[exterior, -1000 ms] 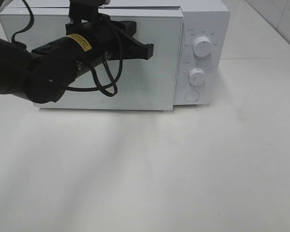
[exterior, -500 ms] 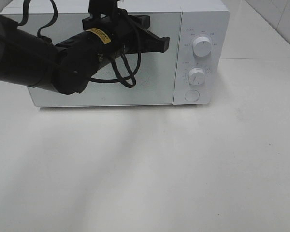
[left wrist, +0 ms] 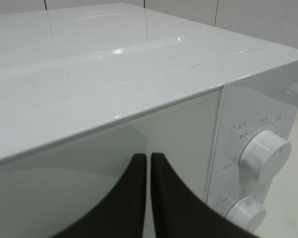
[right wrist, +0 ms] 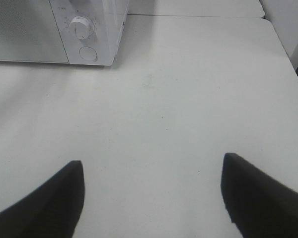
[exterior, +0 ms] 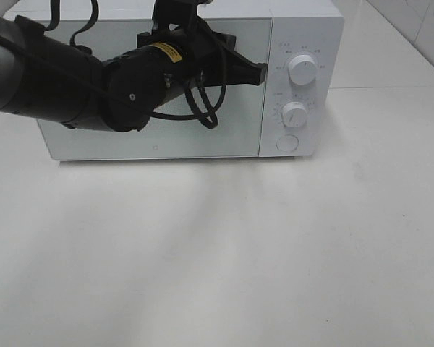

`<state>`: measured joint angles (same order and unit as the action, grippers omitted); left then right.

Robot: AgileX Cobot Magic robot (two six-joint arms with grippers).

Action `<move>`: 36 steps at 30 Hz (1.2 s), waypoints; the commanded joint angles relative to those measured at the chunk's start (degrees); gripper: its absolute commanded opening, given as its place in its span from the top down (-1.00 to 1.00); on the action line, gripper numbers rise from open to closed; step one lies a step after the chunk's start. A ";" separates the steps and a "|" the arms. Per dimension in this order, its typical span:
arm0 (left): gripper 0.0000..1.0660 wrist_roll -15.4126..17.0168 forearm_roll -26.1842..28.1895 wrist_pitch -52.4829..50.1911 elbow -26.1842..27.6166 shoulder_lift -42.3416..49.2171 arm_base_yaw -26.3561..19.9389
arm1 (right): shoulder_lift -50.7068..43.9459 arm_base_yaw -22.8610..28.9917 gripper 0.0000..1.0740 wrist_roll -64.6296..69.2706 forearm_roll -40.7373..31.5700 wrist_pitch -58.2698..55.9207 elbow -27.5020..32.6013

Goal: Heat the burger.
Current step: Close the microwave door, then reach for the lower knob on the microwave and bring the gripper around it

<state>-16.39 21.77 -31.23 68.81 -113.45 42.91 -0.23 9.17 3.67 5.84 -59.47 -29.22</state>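
The burger is out of view. The white microwave (exterior: 307, 29) stands at the back of the table with its mirrored door (exterior: 231, 134) closed. My left gripper (exterior: 262, 72) is shut and empty, with its tips close in front of the door's upper right part, just left of the upper knob (exterior: 303, 69). In the left wrist view the two black fingers (left wrist: 149, 157) lie together before the door (left wrist: 188, 129), with both knobs to one side. My right gripper (right wrist: 151, 198) is open and empty above bare table; it does not show in the exterior view.
The control panel has a lower knob (exterior: 295, 114) and a round button (exterior: 286, 142). The right wrist view shows the microwave's panel corner (right wrist: 97, 29) at the far side of the white table (right wrist: 188, 99). A wall edge (right wrist: 288, 20) bounds the table's right.
My left arm has swept right and slightly up along the door towards the control panel. The door, slightly ajar a second ago, now sits flush with the front.
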 commanded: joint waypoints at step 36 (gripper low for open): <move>-0.58 18.45 -14.73 68.58 0.86 13.06 -1.15 | -1.49 -0.23 -0.38 -0.63 0.34 0.40 0.11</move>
<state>0.63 8.19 36.67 69.27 -100.96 41.77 -0.23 9.17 3.67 5.84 -59.47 -29.22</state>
